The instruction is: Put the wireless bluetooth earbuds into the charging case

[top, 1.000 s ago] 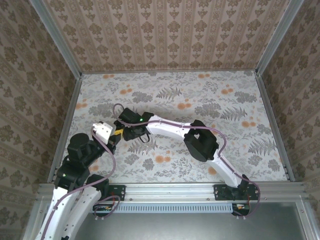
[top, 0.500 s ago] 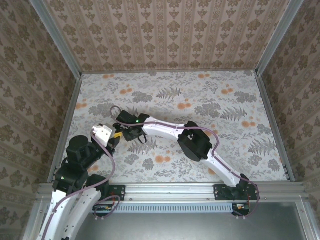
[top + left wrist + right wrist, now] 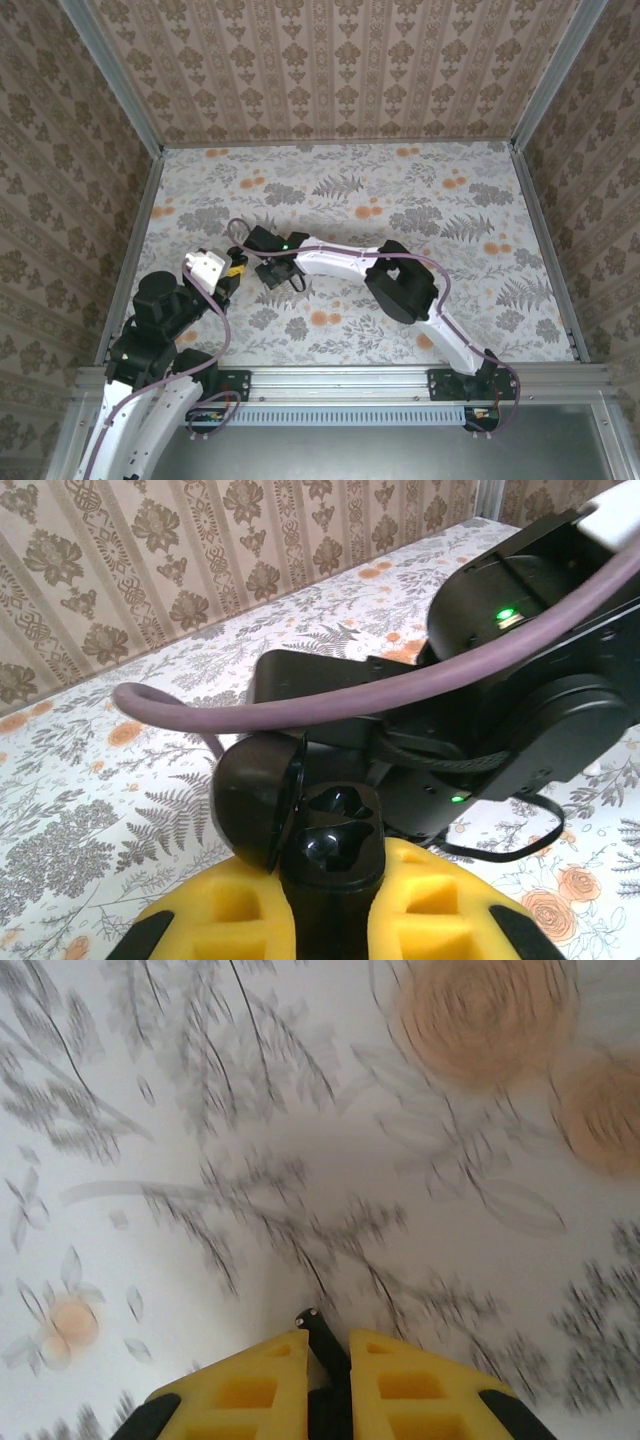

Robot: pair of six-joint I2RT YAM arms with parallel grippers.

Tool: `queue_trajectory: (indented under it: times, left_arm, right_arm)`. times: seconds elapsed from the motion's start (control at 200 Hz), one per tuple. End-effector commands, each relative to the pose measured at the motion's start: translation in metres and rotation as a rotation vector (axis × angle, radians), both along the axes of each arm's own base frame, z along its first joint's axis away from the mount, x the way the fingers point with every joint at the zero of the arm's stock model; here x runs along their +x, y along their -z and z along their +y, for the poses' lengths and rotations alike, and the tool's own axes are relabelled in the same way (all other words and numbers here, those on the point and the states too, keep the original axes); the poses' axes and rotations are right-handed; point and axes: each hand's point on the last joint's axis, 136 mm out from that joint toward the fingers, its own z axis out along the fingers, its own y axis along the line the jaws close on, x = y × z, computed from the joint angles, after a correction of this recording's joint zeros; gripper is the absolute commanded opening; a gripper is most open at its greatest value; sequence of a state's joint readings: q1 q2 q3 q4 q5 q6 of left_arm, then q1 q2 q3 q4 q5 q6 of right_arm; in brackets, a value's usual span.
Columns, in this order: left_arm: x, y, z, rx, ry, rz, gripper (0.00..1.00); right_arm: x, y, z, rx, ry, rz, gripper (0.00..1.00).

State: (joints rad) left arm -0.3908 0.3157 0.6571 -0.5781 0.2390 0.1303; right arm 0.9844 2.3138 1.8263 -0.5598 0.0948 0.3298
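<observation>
Jaws of the left gripper [image 3: 335,905] we find clamped on the black charging case [image 3: 335,845] between them, lid [image 3: 255,800] open to their left, jaws of the right gripper [image 3: 328,1380] pinching a slim black earbud [image 3: 318,1335], tip just ahead of them, blurred table [image 3: 300,1110] beyond.

We are seeing grey ferns and orange blooms patterning the white tabletop [image 3: 420,200] and brown damask stripes covering the walls [image 3: 330,60]. Yellow is colouring the left gripper [image 3: 332,868] and the right gripper [image 3: 328,1342]. The charging case [image 3: 335,845] is gleaming black, the earbud [image 3: 318,1328] black, the cable [image 3: 300,705] purple.
</observation>
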Motion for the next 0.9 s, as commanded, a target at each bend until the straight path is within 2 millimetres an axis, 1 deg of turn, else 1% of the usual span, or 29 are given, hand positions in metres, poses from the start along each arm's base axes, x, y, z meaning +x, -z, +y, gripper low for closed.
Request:
queue_trajectory:
  times: [0.0,0.165,0.27,0.37,0.44,0.505,0.56,0.64,0.665,0.755,0.84,0.895]
  left_arm:
    - [-0.002,-0.022,-0.004,-0.063,0.017,-0.055,0.0]
    - [0.0,-0.018,-0.017,-0.123,0.071,-0.015,0.0]
    - [0.004,-0.012,-0.027,-0.168,0.103,0.031,0.0]
    - [0.01,-0.007,-0.034,-0.21,0.118,0.063,0.0]
    - [0.014,-0.004,-0.037,-0.232,0.118,0.077,0.0]
    - [0.017,-0.002,-0.039,-0.245,0.117,0.087,0.0]
    - [0.02,-0.002,-0.04,-0.247,0.117,0.091,0.0]
    - [0.022,0.001,-0.042,-0.245,0.122,0.106,0.0]
    - [0.023,0.002,-0.043,-0.245,0.123,0.11,0.0]
    - [0.025,0.005,-0.046,-0.25,0.129,0.125,0.0]
    - [0.028,0.007,-0.049,-0.255,0.134,0.134,0.0]
    - [0.028,0.008,-0.051,-0.255,0.14,0.135,0.0]
  right_arm:
    - [-0.015,0.004,-0.043,-0.101,-0.041,0.035,0.13]
    - [-0.031,-0.001,-0.087,-0.115,-0.097,0.079,0.12]
    - [-0.044,0.001,-0.114,-0.145,-0.174,0.111,0.12]
    - [-0.048,0.007,-0.139,-0.184,-0.215,0.152,0.11]
    - [-0.048,0.01,-0.149,-0.186,-0.213,0.192,0.12]
    - [-0.045,0.008,-0.153,-0.16,-0.194,0.219,0.19]
    - [-0.04,0.0,-0.152,-0.125,-0.169,0.213,0.3]
    - [-0.033,-0.014,-0.152,-0.064,-0.112,0.195,0.43]
    - [-0.031,-0.02,-0.152,-0.046,-0.086,0.186,0.46]
    - [-0.022,-0.043,-0.159,0.016,0.023,0.169,0.48]
    - [-0.019,-0.063,-0.167,0.071,0.132,0.15,0.48]
    - [-0.02,-0.071,-0.171,0.105,0.2,0.144,0.47]
